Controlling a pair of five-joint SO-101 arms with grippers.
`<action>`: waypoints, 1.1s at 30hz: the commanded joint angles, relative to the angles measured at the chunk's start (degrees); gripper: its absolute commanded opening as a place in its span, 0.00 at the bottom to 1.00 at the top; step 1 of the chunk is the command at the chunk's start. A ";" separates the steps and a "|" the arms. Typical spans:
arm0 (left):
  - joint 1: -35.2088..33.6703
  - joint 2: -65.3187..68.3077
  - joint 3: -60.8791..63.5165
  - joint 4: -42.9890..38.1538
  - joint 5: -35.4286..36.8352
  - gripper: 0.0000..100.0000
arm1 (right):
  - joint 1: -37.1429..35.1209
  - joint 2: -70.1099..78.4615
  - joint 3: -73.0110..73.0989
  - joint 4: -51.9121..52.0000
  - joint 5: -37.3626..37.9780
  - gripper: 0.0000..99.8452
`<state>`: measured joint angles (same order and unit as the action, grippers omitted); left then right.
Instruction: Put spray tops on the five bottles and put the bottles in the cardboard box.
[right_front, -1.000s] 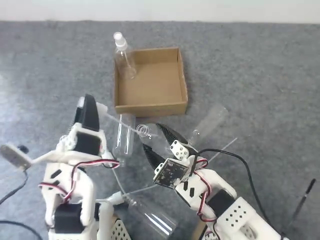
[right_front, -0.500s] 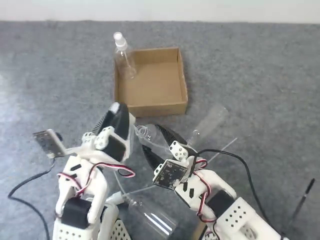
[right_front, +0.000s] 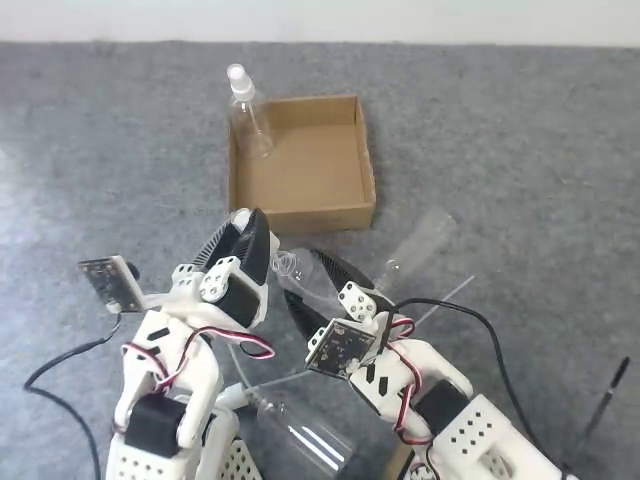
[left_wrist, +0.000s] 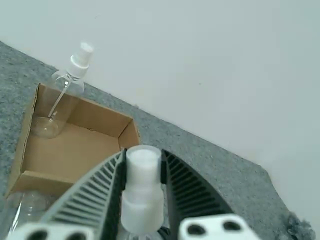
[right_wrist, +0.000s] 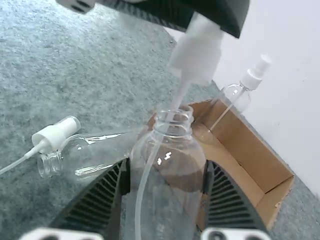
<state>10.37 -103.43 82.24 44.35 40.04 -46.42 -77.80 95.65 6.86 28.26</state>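
My right gripper (right_front: 306, 283) (right_wrist: 166, 168) is shut on a clear, open bottle (right_front: 296, 270) (right_wrist: 167, 160), held neck-up in front of the cardboard box (right_front: 300, 205) (right_wrist: 252, 152) (left_wrist: 75, 145). My left gripper (right_front: 248, 240) (left_wrist: 142, 156) is shut on a white spray top (left_wrist: 142, 180) (right_wrist: 197, 47) just above that neck. The top's thin tube (right_wrist: 176, 100) runs down into the bottle. A capped bottle (right_front: 247, 115) (left_wrist: 62, 92) (right_wrist: 240, 90) leans in the box's far left corner.
An open bottle (right_wrist: 87, 147) lies on the grey carpet with a loose spray top (right_wrist: 54, 135) by its neck. More clear bottles lie right of the box (right_front: 420, 245) and between the arm bases (right_front: 305, 438). A black stick (right_front: 605, 400) lies far right.
My left arm has swung right with the spray top, from beside the lying bottle to over the neck of the bottle in my right gripper. The right arm has stayed put.
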 joint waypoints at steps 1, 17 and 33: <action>0.26 0.44 -0.40 -1.58 -0.62 0.02 | 0.22 -1.27 1.14 0.22 0.26 0.09; -0.09 0.35 -1.63 2.02 -0.18 0.24 | 0.22 -1.27 1.14 0.22 0.26 0.09; -11.60 0.35 -8.13 4.84 9.14 0.24 | 0.31 -1.27 1.23 0.22 0.26 0.09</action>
<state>0.00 -103.43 77.23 49.54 48.22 -46.33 -77.80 95.65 6.86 28.18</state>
